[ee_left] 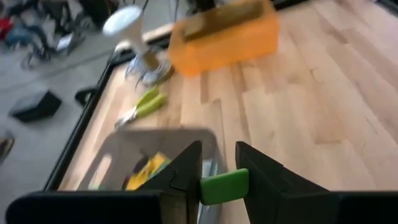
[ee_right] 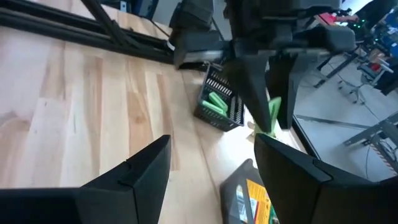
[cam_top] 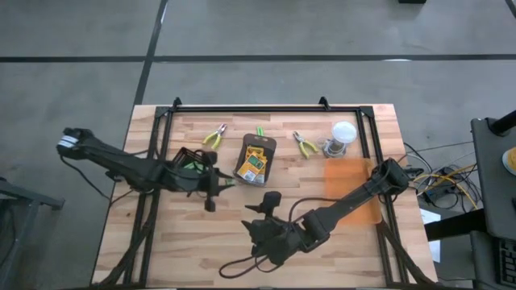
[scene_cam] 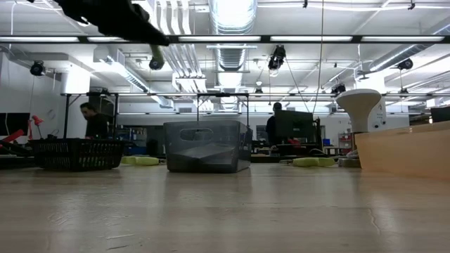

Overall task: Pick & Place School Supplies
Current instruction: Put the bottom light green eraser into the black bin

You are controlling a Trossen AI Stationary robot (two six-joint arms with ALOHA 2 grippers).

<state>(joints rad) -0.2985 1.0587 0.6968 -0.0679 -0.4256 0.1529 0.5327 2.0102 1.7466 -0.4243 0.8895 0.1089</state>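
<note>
The left gripper (ee_left: 219,186) has its fingers (ee_left: 186,171) clamped on a short green stick (ee_left: 225,186), which lies crosswise between the two tips with one end poking out past the finger on the far side. Just beyond the tips sits the grey tray (ee_left: 124,149), and a yellow crayon box (ee_left: 146,171) shows inside it. Seen from above, this gripper (cam_top: 211,193) hangs over the bench (cam_top: 161,250) just left of the tray (cam_top: 256,159), which holds yellow-and-green boxes (cam_top: 254,163), with another green stick (cam_top: 260,130) at the tray's far edge. A small black basket (ee_right: 219,104) with more green sticks (ee_right: 216,102) in it stands right behind the left gripper. The right gripper (ee_right: 211,163) has its fingers (ee_right: 140,171) wide apart with nothing between them; it is high over the bench in front of the tray (cam_top: 270,211), its camera looking toward the left gripper and the stick (ee_right: 273,112) that one holds. One pair of pliers (cam_top: 214,136) lies on the bench left of the tray and a second pair (cam_top: 305,145) to its right, both clear of either gripper. Past the second pair stands a white funnel-shaped cup on a stand, and just in front of that an orange box (cam_top: 352,189) under the right arm.
</note>
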